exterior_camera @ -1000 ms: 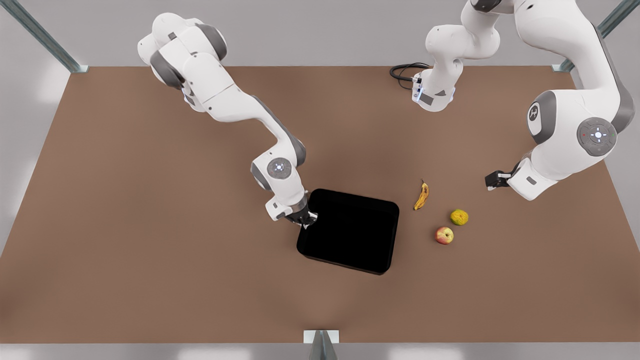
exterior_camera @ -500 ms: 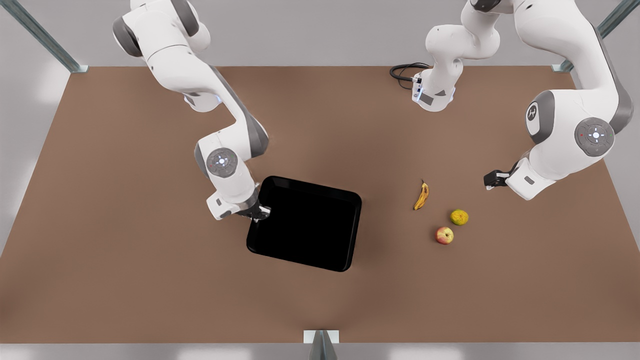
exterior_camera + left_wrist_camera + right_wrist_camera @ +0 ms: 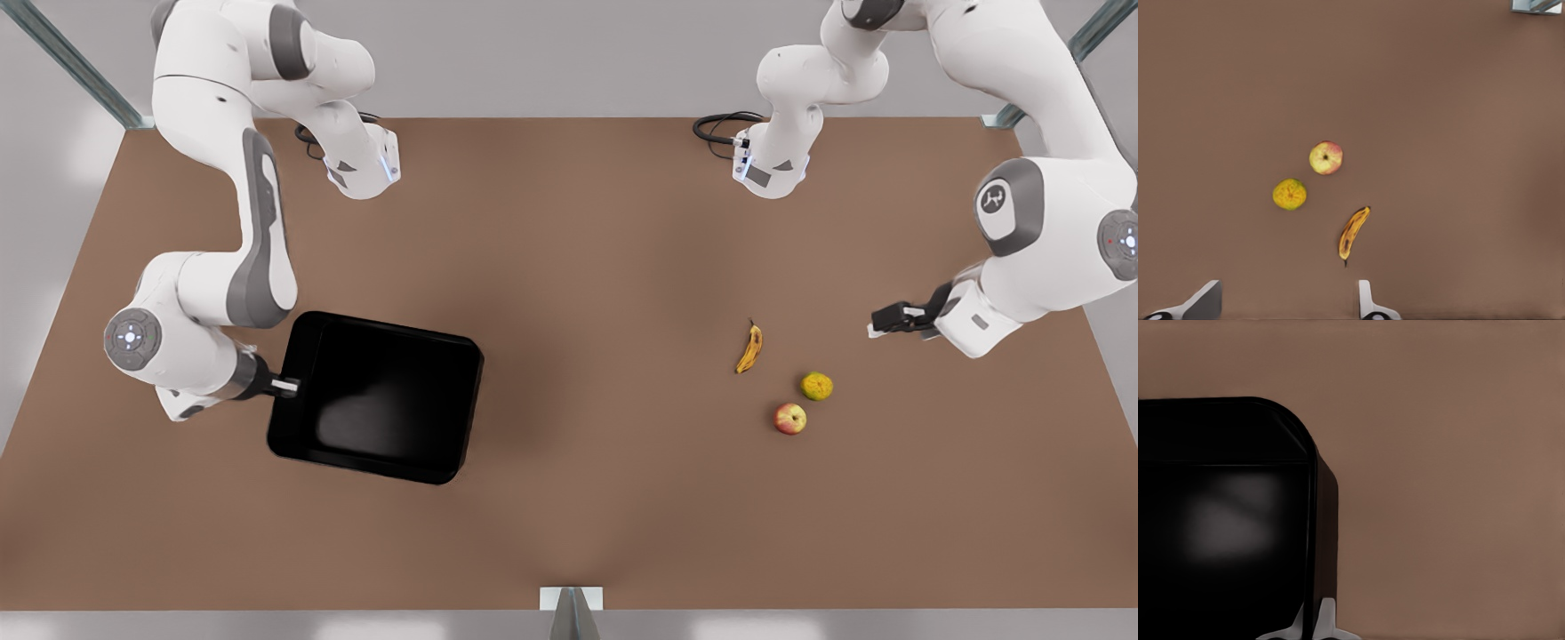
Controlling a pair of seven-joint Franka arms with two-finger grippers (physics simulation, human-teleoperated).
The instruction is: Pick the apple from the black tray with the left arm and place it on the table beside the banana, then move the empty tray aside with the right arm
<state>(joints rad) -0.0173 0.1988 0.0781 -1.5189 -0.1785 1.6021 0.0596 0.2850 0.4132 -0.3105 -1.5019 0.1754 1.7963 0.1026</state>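
Item: black tray [image 3: 378, 396], empty, now far to front view's left vs 1 s ago; dragged clear. Right pincer [image 3: 1317, 628] clamps its rim. Apple [image 3: 789, 418] on worktop [image 3: 587, 222] nr banana [image 3: 749, 348]. Left pincer [image 3: 1285, 303] wide, waits above fruit. Task approx. done; release remains.
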